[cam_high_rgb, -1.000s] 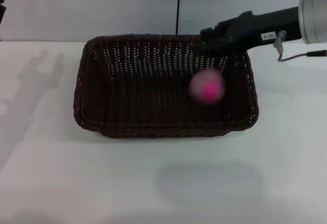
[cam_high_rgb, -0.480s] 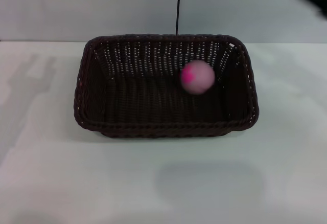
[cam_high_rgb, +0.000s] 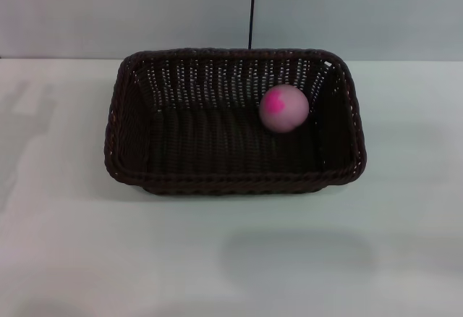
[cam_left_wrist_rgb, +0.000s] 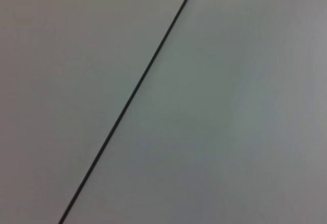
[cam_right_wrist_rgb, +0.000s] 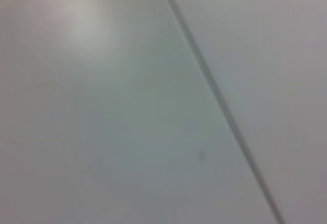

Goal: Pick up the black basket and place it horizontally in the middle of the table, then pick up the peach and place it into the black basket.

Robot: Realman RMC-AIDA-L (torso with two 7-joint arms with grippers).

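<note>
The black basket (cam_high_rgb: 145,114) lies lengthwise across the middle of the white table (cam_high_rgb: 231,259) in the head view. The peach (cam_high_rgb: 283,108), pale pink with a magenta patch, rests inside the basket toward its right far corner. Neither gripper shows in any view. Both wrist views show only a plain pale surface with a dark seam line.
A thin dark vertical line (cam_high_rgb: 252,9) runs up the pale wall behind the basket. Bare tabletop surrounds the basket on all sides.
The right arm, above the basket's far right corner a second ago, has left the view. The released peach dropped, rolled a little to the left and far side, and now lies still.
</note>
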